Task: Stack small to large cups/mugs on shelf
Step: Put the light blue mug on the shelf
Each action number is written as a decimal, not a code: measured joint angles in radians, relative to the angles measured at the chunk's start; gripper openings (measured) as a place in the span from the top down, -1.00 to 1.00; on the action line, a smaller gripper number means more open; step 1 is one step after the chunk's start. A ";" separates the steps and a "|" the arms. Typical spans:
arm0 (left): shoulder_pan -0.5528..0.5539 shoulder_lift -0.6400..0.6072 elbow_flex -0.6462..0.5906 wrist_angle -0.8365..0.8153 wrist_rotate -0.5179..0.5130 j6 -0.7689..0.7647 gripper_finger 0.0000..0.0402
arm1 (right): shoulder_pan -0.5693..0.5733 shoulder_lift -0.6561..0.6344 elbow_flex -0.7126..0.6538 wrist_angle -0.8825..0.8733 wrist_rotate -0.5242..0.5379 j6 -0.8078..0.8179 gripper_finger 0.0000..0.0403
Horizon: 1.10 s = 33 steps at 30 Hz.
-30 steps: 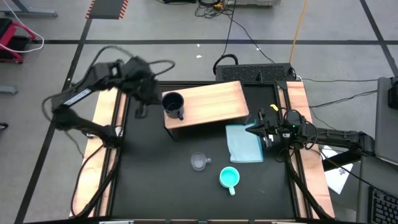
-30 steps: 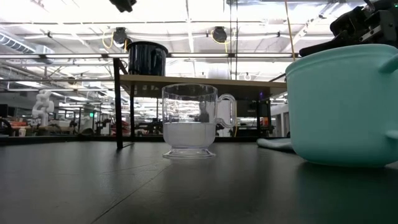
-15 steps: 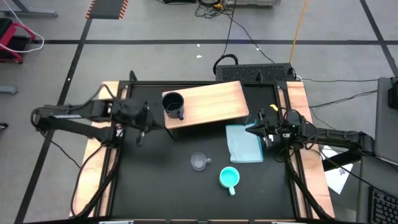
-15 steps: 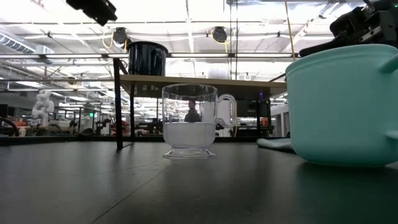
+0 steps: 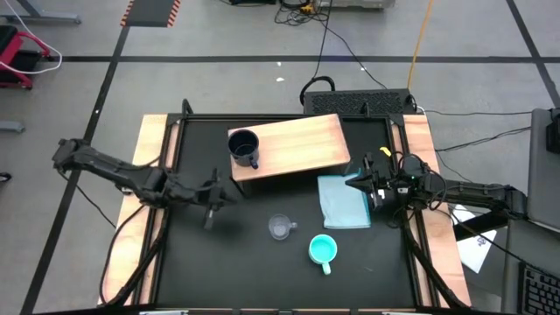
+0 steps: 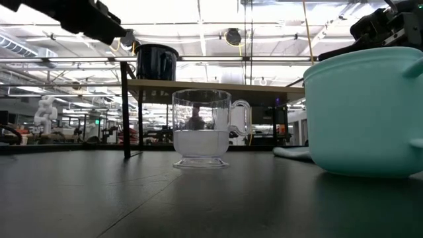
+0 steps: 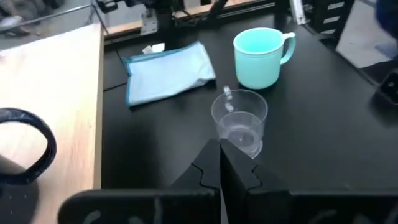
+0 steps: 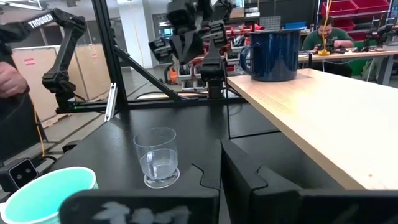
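Observation:
The dark navy mug [image 5: 243,147] stands upright on the left end of the wooden shelf [image 5: 297,144]. The clear glass cup [image 5: 280,227] and the turquoise mug [image 5: 323,251] stand upright on the black table in front of the shelf. My left gripper [image 5: 219,194] is shut and empty, above the table to the left of the glass cup [image 7: 239,121], its fingers pointing toward the cup. My right gripper [image 5: 352,184] is shut and empty, waiting at the right, over the edge of the blue cloth.
A light-blue folded cloth [image 5: 343,201] lies flat on the table between the shelf and my right gripper. Wooden rails [image 5: 144,175] run along both table sides. People show in the room beyond the table [image 8: 323,30].
My left gripper has gone from beside the navy mug at the shelf's left end toward the table's near edge and down. It now points toward the glass cup. The mugs, the cup and my right arm have kept still.

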State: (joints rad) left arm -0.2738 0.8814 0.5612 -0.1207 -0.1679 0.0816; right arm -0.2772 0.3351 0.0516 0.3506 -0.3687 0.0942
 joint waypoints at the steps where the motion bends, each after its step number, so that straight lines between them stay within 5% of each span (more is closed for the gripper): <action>1: -0.019 0.000 -0.014 0.010 -0.030 -0.005 1.00 | 0.000 0.000 0.000 0.000 0.000 0.003 1.00; 8: -0.119 -0.007 -0.118 0.145 -0.167 -0.018 1.00 | 0.000 0.000 0.000 -0.003 0.000 0.007 1.00; 25: -0.146 -0.006 -0.451 0.678 -0.229 -0.035 1.00 | 0.000 0.000 0.000 -0.004 0.000 0.007 1.00; 33: -0.146 -0.007 -0.508 0.780 -0.244 -0.026 1.00 | 0.000 0.000 0.000 -0.004 0.000 0.007 1.00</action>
State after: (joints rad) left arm -0.4198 0.8745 0.0536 0.6598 -0.4122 0.0551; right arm -0.2775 0.3351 0.0517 0.3470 -0.3687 0.1009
